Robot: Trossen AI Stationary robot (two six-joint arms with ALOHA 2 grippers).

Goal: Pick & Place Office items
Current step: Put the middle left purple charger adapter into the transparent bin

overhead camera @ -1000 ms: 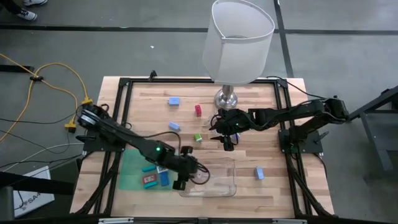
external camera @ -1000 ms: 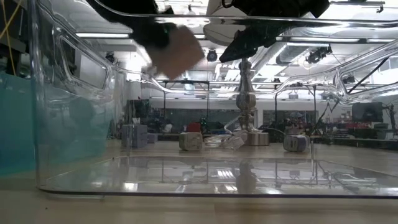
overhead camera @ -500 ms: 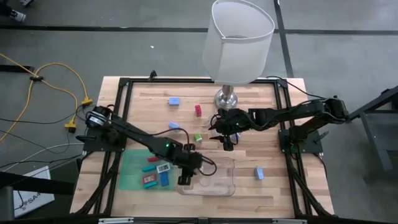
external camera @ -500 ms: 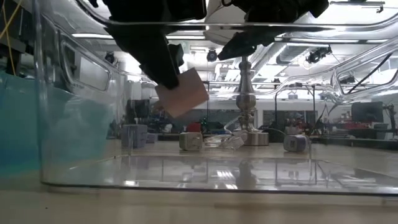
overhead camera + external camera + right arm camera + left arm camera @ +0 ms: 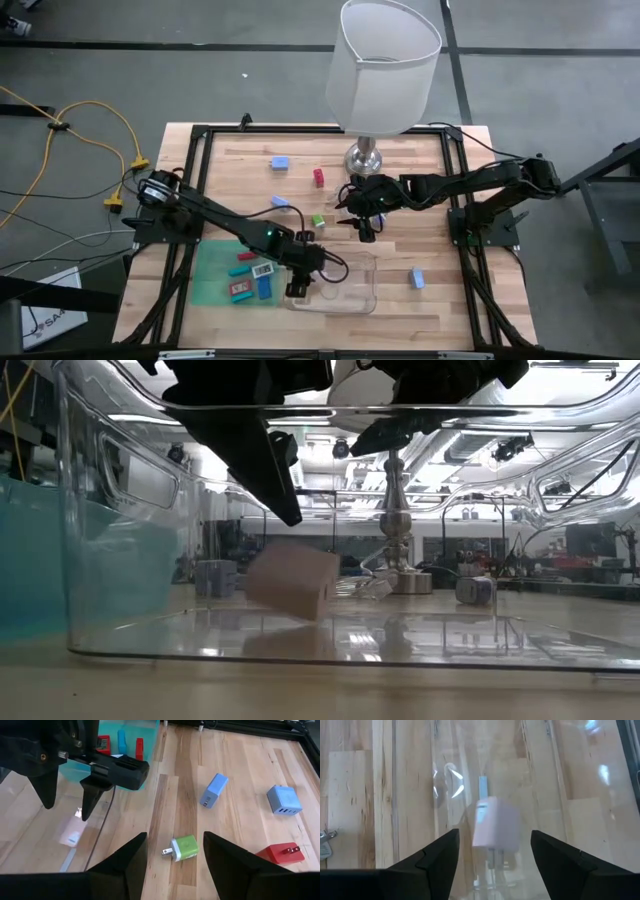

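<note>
My left gripper hangs open over the left part of the clear tray. Under its fingers a pale pink block with metal prongs sits tilted and blurred close to the tray floor, clear of both fingers; whether it rests on the floor I cannot tell. My right gripper waits open above the table's middle, with a green block on the wood ahead of it.
A green bin left of the tray holds teal, red and blue pieces. Blue blocks and a red one lie loose on the wood. A white-shaded lamp stands at the far edge.
My left gripper has come down and toward the tray's left part, then opened and let go of the pale pink block. The block has dropped from between the fingers toward the tray floor and tipped.
</note>
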